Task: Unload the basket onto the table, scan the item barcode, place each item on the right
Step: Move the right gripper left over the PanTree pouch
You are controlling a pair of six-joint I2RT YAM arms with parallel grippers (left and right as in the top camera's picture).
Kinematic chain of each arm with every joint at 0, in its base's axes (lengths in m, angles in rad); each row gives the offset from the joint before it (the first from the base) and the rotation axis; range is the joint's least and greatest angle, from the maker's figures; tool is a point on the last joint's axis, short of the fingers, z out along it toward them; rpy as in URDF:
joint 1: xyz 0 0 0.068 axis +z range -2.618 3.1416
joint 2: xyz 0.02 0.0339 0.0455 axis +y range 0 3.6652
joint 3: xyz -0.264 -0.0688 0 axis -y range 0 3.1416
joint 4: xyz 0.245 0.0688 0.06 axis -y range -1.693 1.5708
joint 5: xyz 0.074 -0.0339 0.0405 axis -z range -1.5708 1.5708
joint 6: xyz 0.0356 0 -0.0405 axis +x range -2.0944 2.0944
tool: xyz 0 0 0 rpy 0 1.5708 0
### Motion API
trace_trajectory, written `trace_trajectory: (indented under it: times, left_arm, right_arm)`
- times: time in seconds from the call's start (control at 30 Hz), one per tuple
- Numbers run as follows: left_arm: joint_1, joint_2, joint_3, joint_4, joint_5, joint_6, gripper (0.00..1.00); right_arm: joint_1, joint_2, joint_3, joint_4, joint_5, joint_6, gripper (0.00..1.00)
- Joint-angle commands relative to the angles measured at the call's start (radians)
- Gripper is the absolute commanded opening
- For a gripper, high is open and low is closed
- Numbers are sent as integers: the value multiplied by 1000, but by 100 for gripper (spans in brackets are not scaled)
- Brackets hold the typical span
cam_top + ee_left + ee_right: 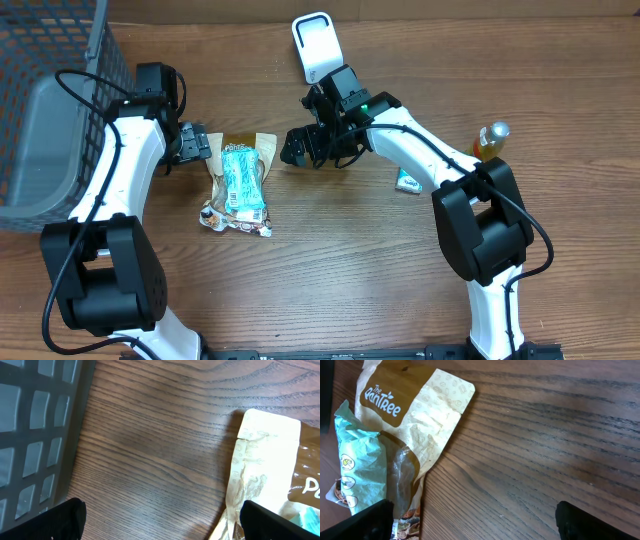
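Wood-grain brown table point(330, 270): surface carrying everything listed below.
Cream-and-brown paper snack pouch point(263, 148): lies flat between the two grippers, left of centre.
Teal wrapped packet point(241, 180): rests on top of the pouch.
Left gripper point(193, 145): black fingers spread wide, grasping nothing, just beside the pouch's left edge.
Right gripper point(298, 146): fingers likewise spread and empty, just right of the pouch's top corner.
White rounded scanner point(315, 45): at the far edge, apart from the pouch.
Grey plastic mesh basket point(50, 130): far left.
Small amber bottle with silver cap point(489, 141): far right.
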Motion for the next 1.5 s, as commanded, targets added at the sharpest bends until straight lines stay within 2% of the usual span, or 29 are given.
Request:
trace_trajectory:
  times: [0.0, 1.27, 1.47]
  left_arm:
    - [-5, -1, 5, 2, -13, 4, 99]
    - [-5, -1, 5, 2, -13, 4, 100]
    - [-5, -1, 5, 2, -13, 4, 100]
  right_arm:
    - [-2, -18, 14, 5, 11, -8, 100]
    - [-2, -18, 14, 6, 18, -8, 100]
    - [-2, -18, 14, 84, 18, -8, 100]
